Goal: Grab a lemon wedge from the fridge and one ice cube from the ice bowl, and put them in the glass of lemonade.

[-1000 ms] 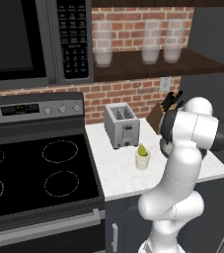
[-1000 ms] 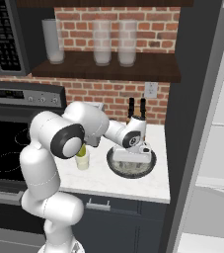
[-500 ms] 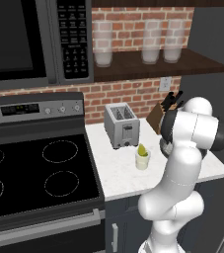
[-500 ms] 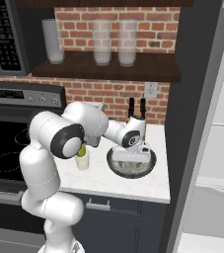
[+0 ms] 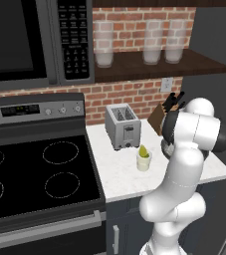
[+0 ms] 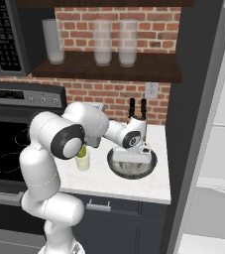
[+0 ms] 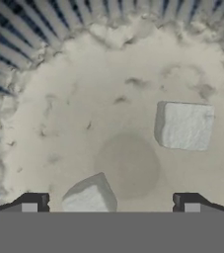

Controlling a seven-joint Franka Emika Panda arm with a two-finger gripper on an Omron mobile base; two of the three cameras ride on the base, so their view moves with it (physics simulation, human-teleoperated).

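Two white ice cubes (image 7: 184,125) lie in the ribbed, dark grey ice bowl (image 6: 150,168); the gripper (image 7: 110,203) hangs spread over the nearer one.

A toaster (image 5: 122,127) (silver) stands beside the stove (image 5: 30,174).

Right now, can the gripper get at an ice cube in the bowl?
Probably yes. The gripper hangs open just above the bowl, and one ice cube sits between its fingertips with nothing over it. A second cube lies further off.
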